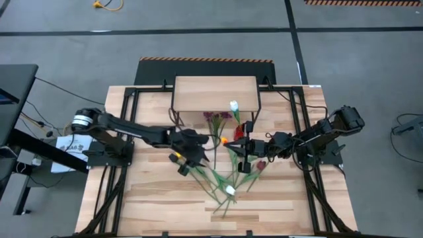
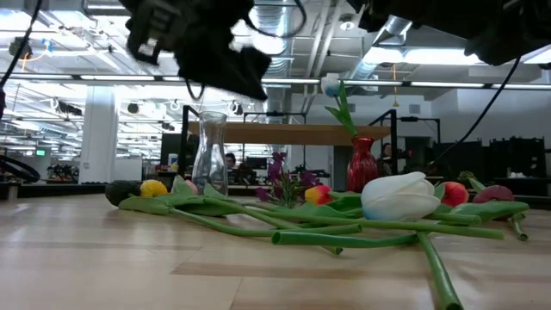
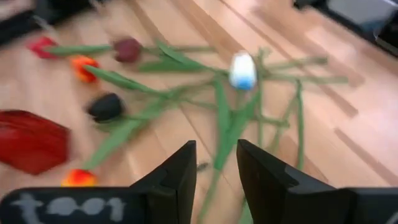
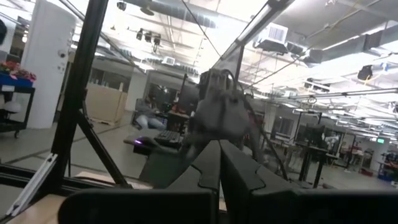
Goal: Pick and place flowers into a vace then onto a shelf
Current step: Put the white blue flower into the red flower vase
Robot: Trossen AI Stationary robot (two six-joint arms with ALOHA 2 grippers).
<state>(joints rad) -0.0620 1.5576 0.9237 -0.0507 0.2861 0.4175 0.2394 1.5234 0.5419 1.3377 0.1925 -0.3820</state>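
Flowers: I see the loose flowers [image 1: 228,173] strewn mid-table toward the front edge; the white tulip [image 2: 401,195] lies nearest the front.
Left gripper [image 3: 216,174]: I have it hanging above the stems, fingers part-way apart with a clear gap, nothing between them.
Right gripper [image 4: 219,163]: raised beside the red vase [image 2: 362,164], fingers pressed together, empty.
Glass vase [image 2: 209,157]: upright, no flowers in it.
Shelf [image 1: 215,93]: at the back edge, top bare.
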